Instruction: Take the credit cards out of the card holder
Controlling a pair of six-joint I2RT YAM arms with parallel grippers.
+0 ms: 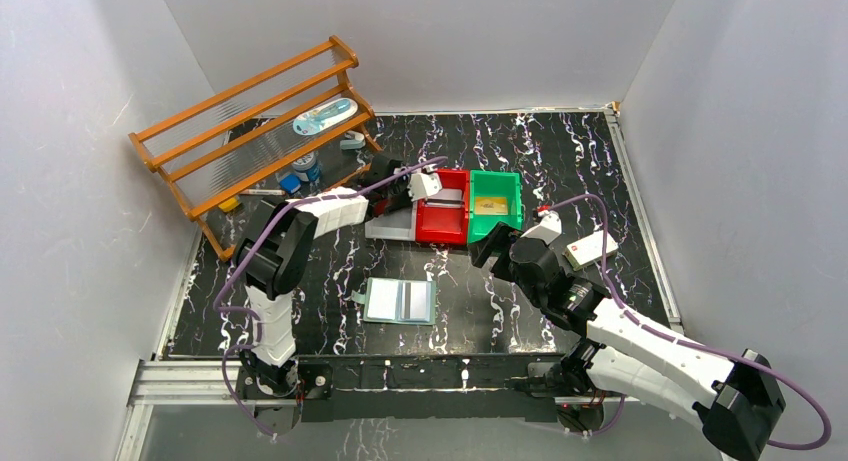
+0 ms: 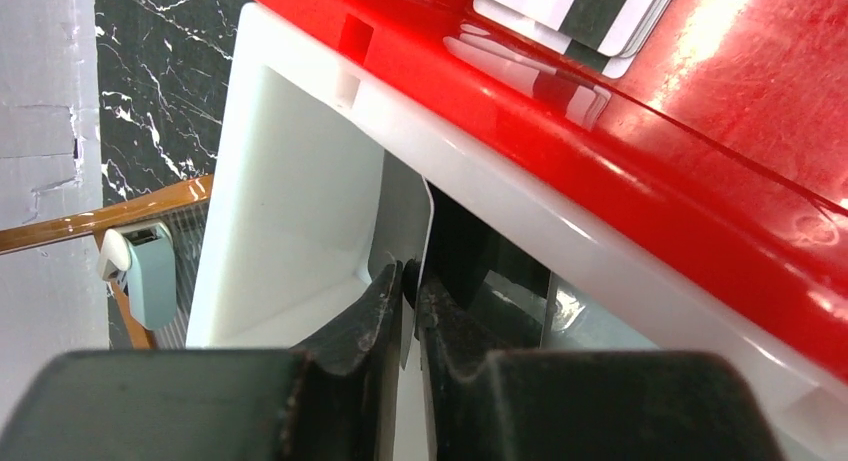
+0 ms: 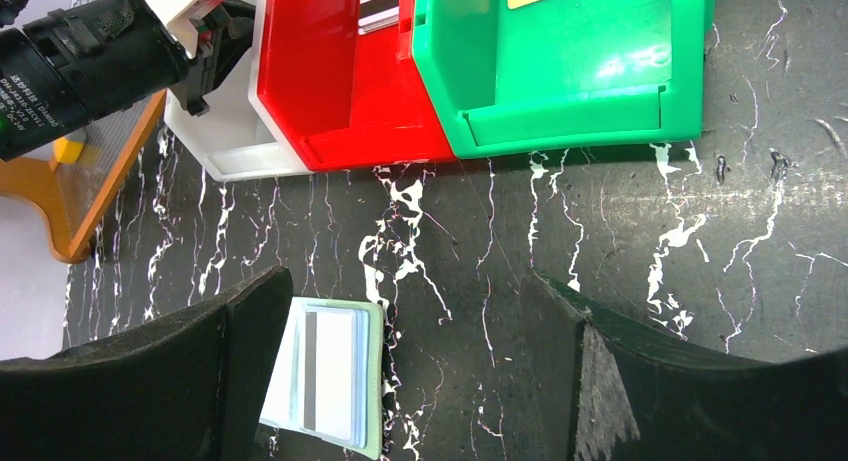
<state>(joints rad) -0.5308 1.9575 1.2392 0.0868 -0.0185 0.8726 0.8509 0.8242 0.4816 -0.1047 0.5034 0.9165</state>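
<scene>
The card holder (image 1: 400, 301) lies spread open on the black marble table, near the front middle. In the right wrist view the card holder (image 3: 335, 376) still has a pale card with a dark stripe (image 3: 330, 366) in its clear pocket. My left gripper (image 1: 412, 186) is shut on a thin pale credit card (image 2: 424, 236), seen edge-on, held down inside the white bin (image 2: 290, 181) beside the red bin (image 2: 640, 151). Striped cards (image 2: 590, 11) lie in the red bin. My right gripper (image 3: 405, 291) is open and empty, hovering right of the holder.
Red (image 1: 440, 221), green (image 1: 495, 206) and white (image 1: 392, 226) bins stand together mid-table; the green one holds a yellowish card. A white box with a red mark (image 1: 590, 249) lies at the right. A wooden rack (image 1: 250, 131) with small items fills the back left.
</scene>
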